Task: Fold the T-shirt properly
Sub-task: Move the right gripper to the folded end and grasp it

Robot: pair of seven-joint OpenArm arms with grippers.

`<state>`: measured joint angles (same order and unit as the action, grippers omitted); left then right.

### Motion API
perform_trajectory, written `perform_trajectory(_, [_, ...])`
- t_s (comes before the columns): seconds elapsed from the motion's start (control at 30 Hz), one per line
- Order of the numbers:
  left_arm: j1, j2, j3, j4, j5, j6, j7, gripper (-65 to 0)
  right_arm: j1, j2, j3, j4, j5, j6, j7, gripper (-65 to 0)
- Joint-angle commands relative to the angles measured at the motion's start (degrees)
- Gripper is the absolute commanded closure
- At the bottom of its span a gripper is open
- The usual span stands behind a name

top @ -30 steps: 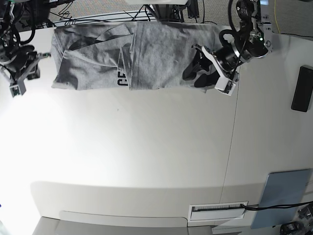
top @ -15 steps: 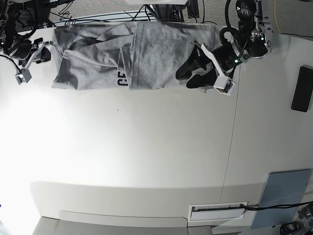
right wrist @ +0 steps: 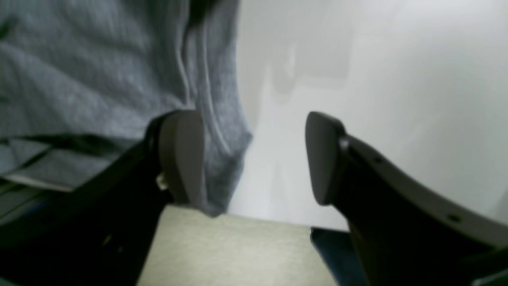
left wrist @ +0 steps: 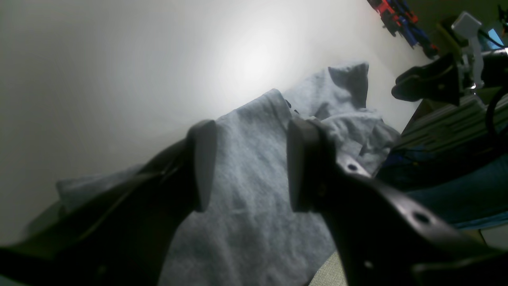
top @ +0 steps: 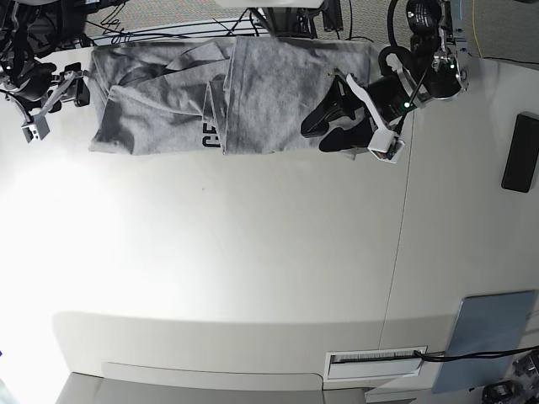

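Base view: T-shirt (top: 227, 105) lies as a long band along the far edge of the table (top: 253, 252), a bit of black lettering showing at its near hem. Left gripper (top: 324, 126) sits over the shirt's right end, jaws spread. Right gripper (top: 59, 97) hangs just off the shirt's left end, jaws apart, nothing held.

Left wrist view: left gripper (left wrist: 246, 167) part open, grey cloth beneath, none pinched.

Right wrist view: right gripper (right wrist: 254, 159) wide; shirt edge (right wrist: 222, 119) beside one finger, hanging past the table edge.

Risk: that overhanging end could slide off the table if dragged; closing too shallow would catch one layer and skew the fold.
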<state>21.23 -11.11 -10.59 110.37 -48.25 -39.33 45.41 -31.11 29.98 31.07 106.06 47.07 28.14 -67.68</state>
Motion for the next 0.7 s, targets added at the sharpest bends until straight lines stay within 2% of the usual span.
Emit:
perform_trajectory(0.0, [-0.2,-0.1,0.0,1.0,-1.5,-0.7,-1.3,-29.6,0.2,1.0,0.5,-0.4,1.4,-0.1,0.5,-39.2])
perform_trajectory(0.2, [-0.2,-0.2,0.0,1.0,-1.5,-0.7,-1.3,-29.6,2.8,1.0,0.5,-10.3,6.9,0.2,-1.7,-39.2])
perform_trajectory(0.47, [-0.2,-0.2,0.0,1.0,-1.5,-0.7,-1.3,-29.6,5.7,1.0,0.3,-17.1,13.8,4.7,-4.8,-39.2])
perform_trajectory(0.67, [-0.2,-0.1,0.0,1.0,-1.5,-0.7,-1.3,-29.6,6.1,1.0,-4.8,-17.3,14.6,5.7,-4.9,-39.2])
